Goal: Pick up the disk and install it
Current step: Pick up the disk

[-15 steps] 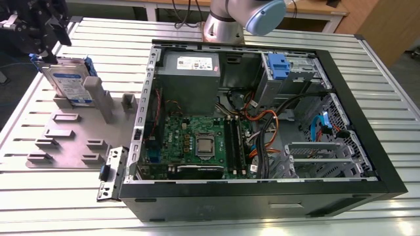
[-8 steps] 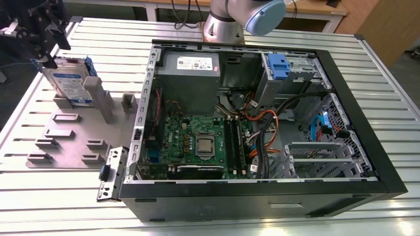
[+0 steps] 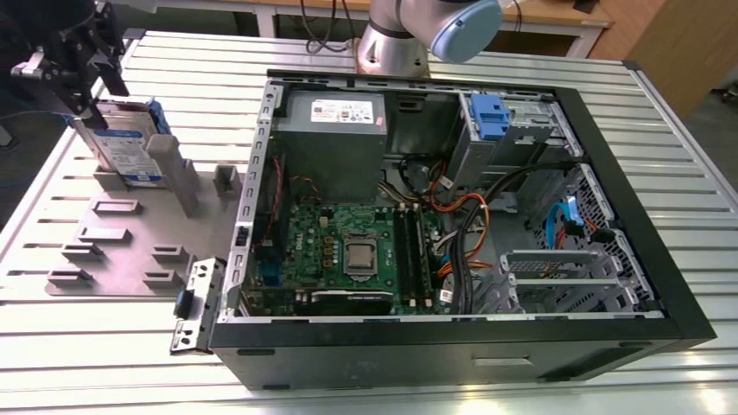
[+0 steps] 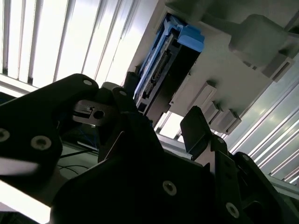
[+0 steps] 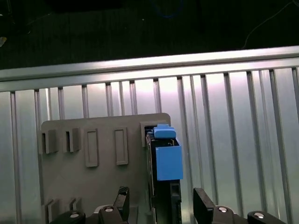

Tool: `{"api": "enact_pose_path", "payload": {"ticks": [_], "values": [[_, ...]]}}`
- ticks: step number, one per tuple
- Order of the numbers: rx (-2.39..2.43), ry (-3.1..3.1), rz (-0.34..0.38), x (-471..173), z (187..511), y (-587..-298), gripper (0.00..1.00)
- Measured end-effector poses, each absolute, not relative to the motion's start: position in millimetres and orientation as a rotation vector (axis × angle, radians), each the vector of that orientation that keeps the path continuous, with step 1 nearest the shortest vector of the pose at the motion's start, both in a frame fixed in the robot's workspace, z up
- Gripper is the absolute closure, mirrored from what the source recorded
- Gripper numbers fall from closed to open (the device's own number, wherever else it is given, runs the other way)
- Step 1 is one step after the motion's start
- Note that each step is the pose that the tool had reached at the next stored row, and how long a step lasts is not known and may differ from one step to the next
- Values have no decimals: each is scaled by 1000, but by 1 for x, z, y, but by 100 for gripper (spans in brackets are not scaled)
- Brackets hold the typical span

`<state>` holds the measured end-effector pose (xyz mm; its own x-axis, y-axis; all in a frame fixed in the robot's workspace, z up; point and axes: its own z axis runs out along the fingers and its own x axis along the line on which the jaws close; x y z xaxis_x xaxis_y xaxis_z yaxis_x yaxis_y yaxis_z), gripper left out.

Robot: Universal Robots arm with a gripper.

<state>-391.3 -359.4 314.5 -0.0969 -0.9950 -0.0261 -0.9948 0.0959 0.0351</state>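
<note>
one disk (image 5: 168, 161) upright in one rack (image 5: 103, 186), one gripper (image 5: 161, 196), jaws wide apart astride the disk, seemingly not touching, one open computer (image 3: 438, 354) nearby

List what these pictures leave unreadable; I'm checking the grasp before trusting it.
Exterior view: lower edge of the disk, hidden in the grey holder.
First wrist view: the disk's label, as it stands edge-on; finger bases of the gripper, cut by the picture edge.
Second wrist view: finger-to-disk contact, blocked by the gripper body.
</note>
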Motion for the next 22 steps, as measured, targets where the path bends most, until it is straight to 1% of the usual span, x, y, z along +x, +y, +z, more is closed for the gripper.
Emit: {"api": "enact_pose_path", "payload": {"ticks": [11,22], "values": [[2174,-2274,-79,-391,301,-353,35],[2174,-2274,-80,-391,300,-353,35]]}}
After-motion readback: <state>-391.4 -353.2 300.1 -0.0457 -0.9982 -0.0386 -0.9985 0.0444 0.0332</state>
